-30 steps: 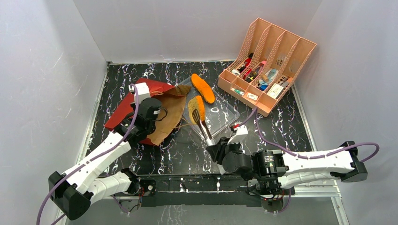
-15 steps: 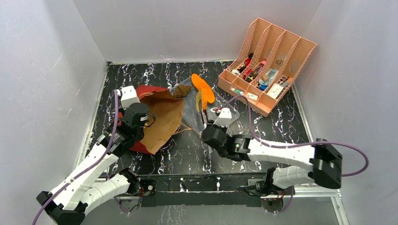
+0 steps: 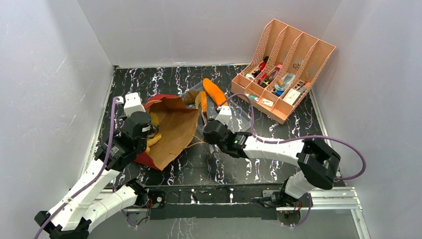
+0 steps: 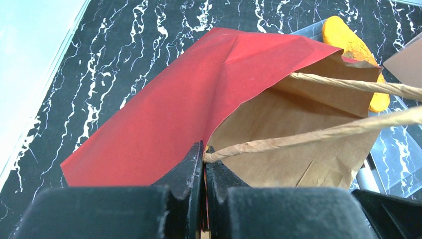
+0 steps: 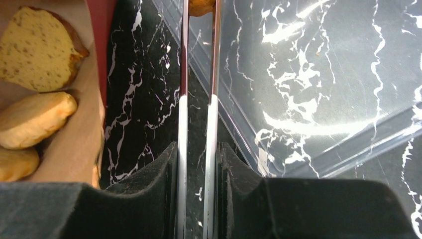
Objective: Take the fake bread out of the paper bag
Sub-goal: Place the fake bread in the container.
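Top external, paper bag (image 3: pixel 174 130) lying flat, mouth opening rightward

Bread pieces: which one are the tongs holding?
The orange-brown piece at the tips of the tongs; others lie inside the paper bag or on the clear tray.

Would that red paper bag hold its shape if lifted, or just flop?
Probably flop: the paper bag lies creased and folded over, so its walls look thin. The left gripper holds it by a pinch at the rim alone, so it seems light. The bread pieces inside would likely slide if it tilts.
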Robot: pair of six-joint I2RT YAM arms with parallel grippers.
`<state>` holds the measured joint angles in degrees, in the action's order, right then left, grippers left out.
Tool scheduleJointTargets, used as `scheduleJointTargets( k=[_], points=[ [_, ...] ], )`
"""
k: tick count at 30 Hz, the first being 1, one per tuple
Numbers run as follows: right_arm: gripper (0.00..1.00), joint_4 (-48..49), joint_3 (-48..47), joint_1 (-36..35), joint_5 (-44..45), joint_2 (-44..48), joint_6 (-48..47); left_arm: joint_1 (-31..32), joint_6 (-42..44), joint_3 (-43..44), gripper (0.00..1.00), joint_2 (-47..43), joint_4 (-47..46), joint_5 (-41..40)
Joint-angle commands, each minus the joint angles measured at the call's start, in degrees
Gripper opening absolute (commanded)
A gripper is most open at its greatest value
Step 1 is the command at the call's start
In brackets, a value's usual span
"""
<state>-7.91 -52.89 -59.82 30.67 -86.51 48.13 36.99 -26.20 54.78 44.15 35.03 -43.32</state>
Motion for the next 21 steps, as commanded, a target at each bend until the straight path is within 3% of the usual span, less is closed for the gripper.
scheduleJointTargets(
  k=[1, 3, 8, 15, 21],
  points=[
    [0.00, 6.82, -3.18, 1.41, -1.42, -1.25, 1.40, 0.19, 0.03, 2.18, 0.00, -0.82, -0.22, 1.01],
    [0.01, 7.77, -2.47, 2.08, -2.77, -1.74, 3.11, 0.19, 0.04, 2.06, 0.00, -0.77, -0.45, 1.18],
    [0.23, 11.52, -0.22, 3.90, -6.46, -2.53, 5.91, 0.18, -0.02, 1.81, 0.00, -0.50, -0.63, 1.53],
    [0.41, 14.49, 1.33, 5.95, -9.87, -3.16, 7.05, 0.18, -0.09, 1.64, 0.00, -0.75, -0.54, 1.59],
    [0.45, 14.07, 1.81, 6.56, -10.94, -3.53, 7.33, 0.22, -0.08, 1.42, 0.00, -0.76, -0.63, 1.73]
  ],
)
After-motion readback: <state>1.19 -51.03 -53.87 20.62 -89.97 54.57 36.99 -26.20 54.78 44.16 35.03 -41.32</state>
